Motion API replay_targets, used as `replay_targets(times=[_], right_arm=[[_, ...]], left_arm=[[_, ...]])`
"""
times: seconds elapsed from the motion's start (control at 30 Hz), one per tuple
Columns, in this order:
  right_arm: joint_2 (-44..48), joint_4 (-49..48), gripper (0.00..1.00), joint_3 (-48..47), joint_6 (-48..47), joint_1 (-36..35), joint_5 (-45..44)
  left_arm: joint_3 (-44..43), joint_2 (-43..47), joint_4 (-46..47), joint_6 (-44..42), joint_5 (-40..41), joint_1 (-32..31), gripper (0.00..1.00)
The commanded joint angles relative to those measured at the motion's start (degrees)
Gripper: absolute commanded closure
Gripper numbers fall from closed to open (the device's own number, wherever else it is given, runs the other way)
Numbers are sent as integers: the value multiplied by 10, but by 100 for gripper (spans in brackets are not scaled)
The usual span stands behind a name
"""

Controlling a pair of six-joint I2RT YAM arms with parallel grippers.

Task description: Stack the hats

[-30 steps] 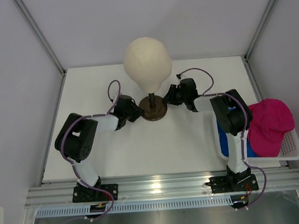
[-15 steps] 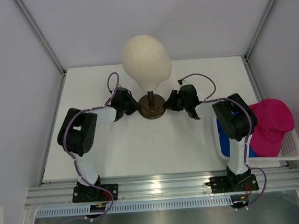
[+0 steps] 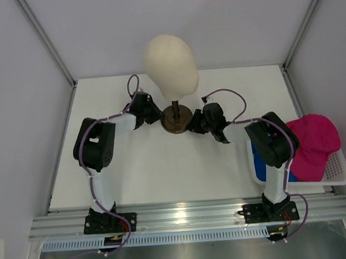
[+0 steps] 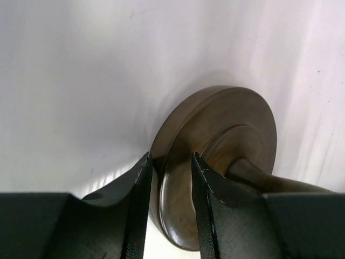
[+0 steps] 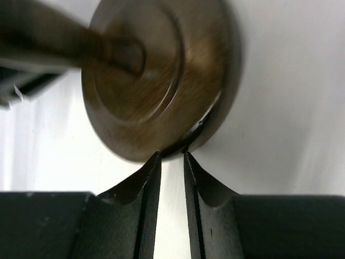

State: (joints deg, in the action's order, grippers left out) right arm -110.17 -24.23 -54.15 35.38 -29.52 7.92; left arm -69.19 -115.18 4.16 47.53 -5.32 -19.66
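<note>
the pink cap point(image 3: 314, 141) lies on top in the white mesh basket point(image 3: 340, 174) at the worktop's point(image 3: 164, 172) right edge, near its front corner. the blue caps point(image 3: 259, 163) sit under it. only slivers of them show and my right arm point(image 3: 271, 145) cuts across them, so i cannot count them. neither wrist view catches a hat.

toward the back edge, midway across, the cream mannequin head point(image 3: 170, 63) stands on its dark round stand point(image 3: 177, 118). my left gripper point(image 4: 170, 159) is part open at the stand's rim on the left, one finger over the disc and the other outside its edge. my right gripper point(image 5: 171, 156) comes in from the right. its fingers are a narrow slit apart with bare worktop between them, and the tips sit just at the disc's edge, which is blurred in that view.
</note>
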Motion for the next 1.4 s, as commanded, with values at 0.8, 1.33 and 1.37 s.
replay_targets(times=[0.8, 1.33, 1.37], right_arm=[[294, 295, 20, 27, -53, 44, -74], [630, 615, 1, -68, -103, 198, -525], [635, 625, 1, -72, -81, 227, -515]], left_arm=[[10, 259, -164, -238, 12, 51, 23], [62, 648, -287, -296, 34, 56, 1], [71, 661, -283, -293, 35, 56, 0]])
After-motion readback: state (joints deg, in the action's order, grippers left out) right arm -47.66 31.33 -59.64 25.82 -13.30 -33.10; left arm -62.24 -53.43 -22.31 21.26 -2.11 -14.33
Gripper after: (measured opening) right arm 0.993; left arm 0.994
